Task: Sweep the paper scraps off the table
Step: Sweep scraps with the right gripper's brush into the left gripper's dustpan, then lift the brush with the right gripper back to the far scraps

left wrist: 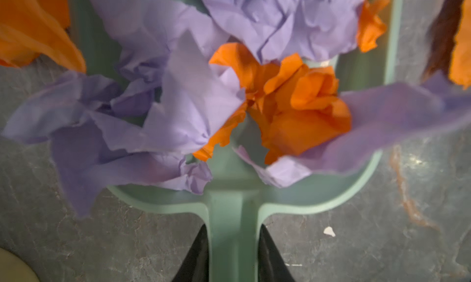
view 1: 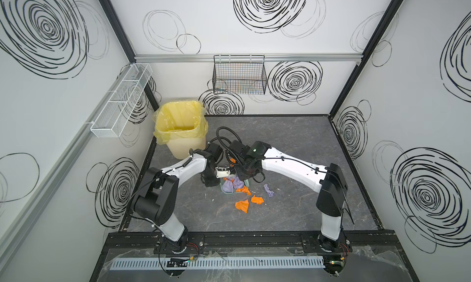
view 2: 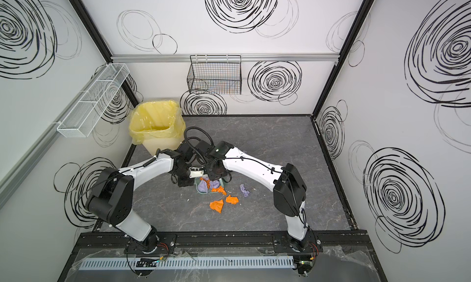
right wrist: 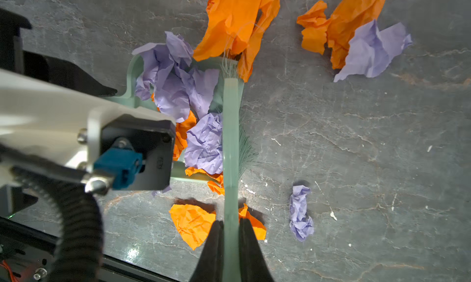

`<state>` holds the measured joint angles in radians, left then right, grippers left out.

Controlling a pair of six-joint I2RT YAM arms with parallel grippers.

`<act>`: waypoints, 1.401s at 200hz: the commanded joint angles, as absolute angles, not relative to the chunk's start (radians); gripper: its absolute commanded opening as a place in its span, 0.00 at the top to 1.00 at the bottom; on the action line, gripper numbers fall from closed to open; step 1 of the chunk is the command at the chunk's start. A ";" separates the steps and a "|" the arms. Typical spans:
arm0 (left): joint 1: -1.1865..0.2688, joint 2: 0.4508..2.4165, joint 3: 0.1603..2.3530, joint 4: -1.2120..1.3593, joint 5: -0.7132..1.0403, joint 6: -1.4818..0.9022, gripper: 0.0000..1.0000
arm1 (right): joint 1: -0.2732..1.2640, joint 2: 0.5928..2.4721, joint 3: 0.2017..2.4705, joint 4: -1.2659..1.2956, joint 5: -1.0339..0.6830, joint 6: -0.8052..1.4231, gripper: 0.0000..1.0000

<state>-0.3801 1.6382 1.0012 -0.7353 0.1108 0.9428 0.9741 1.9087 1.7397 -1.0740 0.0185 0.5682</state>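
Paper scraps point(left wrist: 178, 110), orange and lavender, are heaped in the dustpan point(left wrist: 229, 199). It rests on the bench point(right wrist: 356, 140), apparently so that its open side can receive swept pieces. Orange scraps and a lavender scrap point(view 1: 269, 190) lie loose on the bench nearby. Left fingers point(left wrist: 196, 257) are clamped on the dustpan handle, steadying it. Right fingers point(right wrist: 249, 250) are clamped on the brush point(right wrist: 230, 140) handle, with the brush head at the pan's open side. In both top views the wrists cover most of the pan. Paper hides its front lip.
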 commanded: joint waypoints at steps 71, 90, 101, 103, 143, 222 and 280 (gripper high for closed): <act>-0.317 1.592 0.957 -0.740 0.217 0.952 1.00 | 0.899 1.742 1.798 -1.209 0.088 0.586 1.00; -0.303 1.587 0.948 -0.734 0.218 0.960 1.00 | 0.862 1.736 1.817 -1.232 0.106 0.572 1.00; -0.291 1.582 0.948 -0.742 0.221 0.967 1.00 | 0.833 1.737 1.831 -1.248 0.127 0.560 1.00; -0.289 1.582 0.948 -0.743 0.222 0.969 1.00 | 0.828 1.739 1.833 -1.250 0.131 0.557 1.00; -0.223 1.547 0.953 -0.786 0.226 1.008 1.00 | 0.731 1.768 1.857 -1.256 0.233 0.480 1.00; -0.103 1.568 0.968 -0.805 0.185 1.086 1.00 | 0.620 1.952 1.963 -1.257 0.354 0.378 1.00; -0.022 1.634 1.026 -0.812 0.167 1.134 1.00 | 0.569 2.108 2.086 -1.253 0.339 0.325 1.00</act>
